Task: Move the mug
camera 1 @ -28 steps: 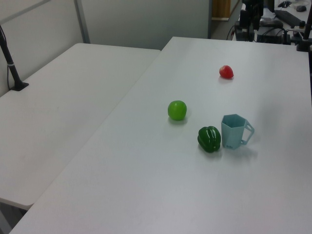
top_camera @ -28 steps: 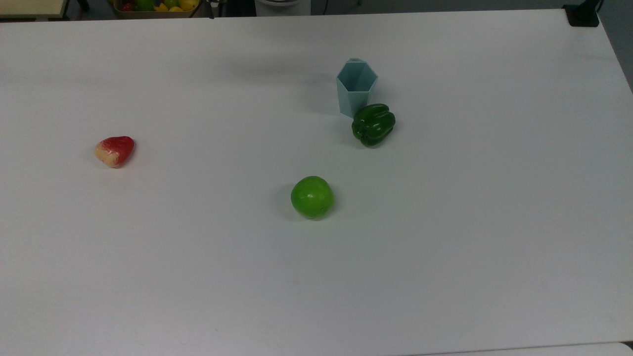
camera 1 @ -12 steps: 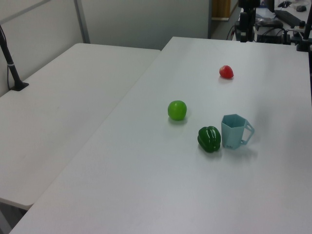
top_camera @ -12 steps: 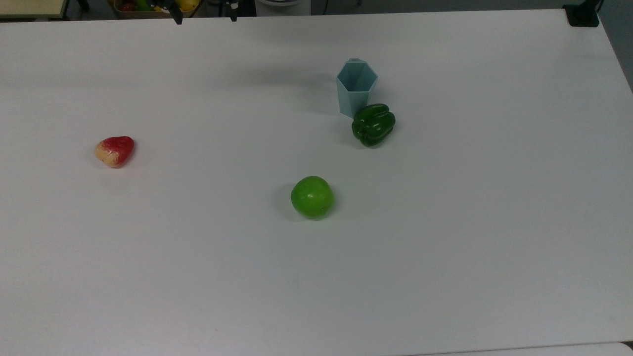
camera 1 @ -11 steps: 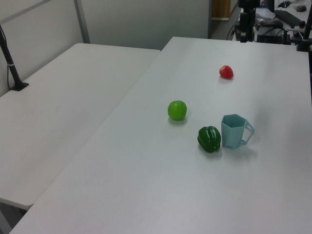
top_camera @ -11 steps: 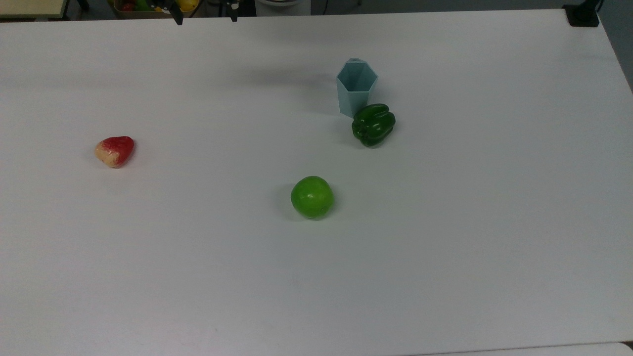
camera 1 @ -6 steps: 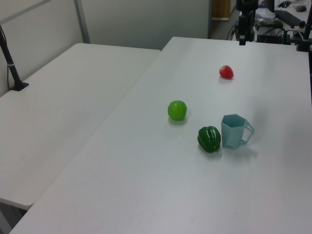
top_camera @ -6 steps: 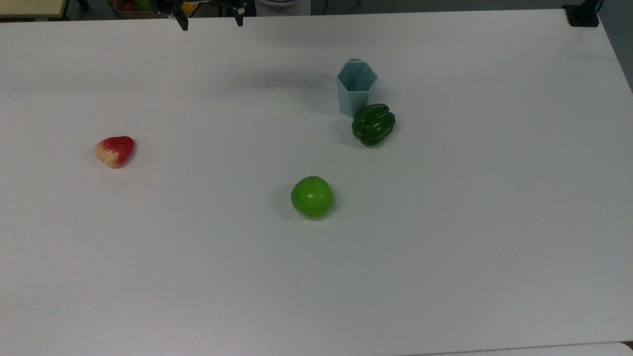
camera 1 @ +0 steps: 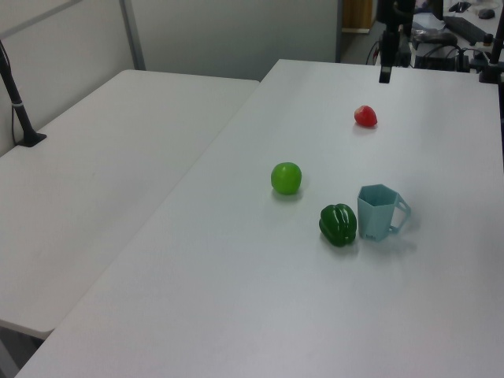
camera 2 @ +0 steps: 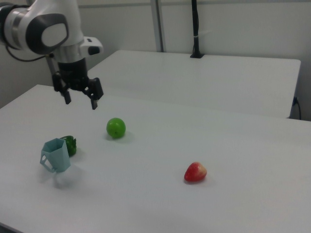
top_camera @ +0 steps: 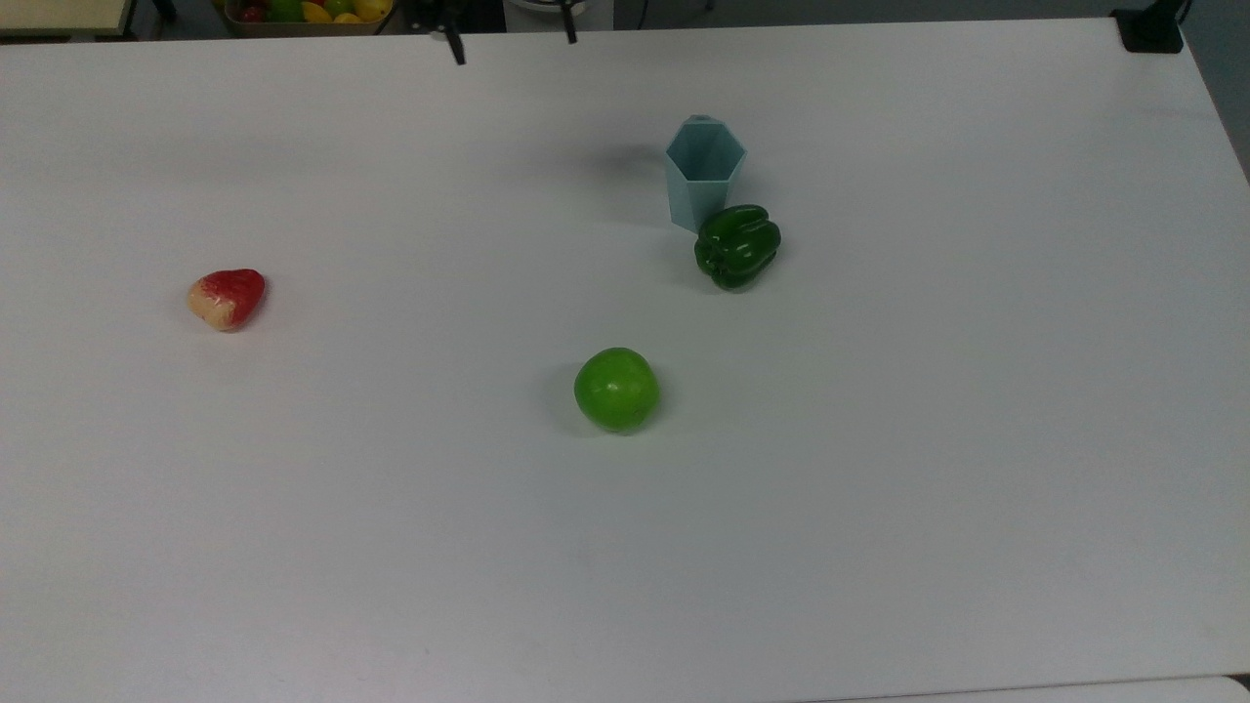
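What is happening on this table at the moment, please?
A robot arm holds its end effector open in the air above the white table, carrying nothing. The pale blue mug it is meant to move stands upright and untouched, with a green pepper close beside it. A green apple and a red fruit lie farther away on the table.

The pale blue-grey hexagonal mug (top_camera: 705, 172) is standing upright and empty on the table, its handle pointing toward twelve o'clock in the top view.
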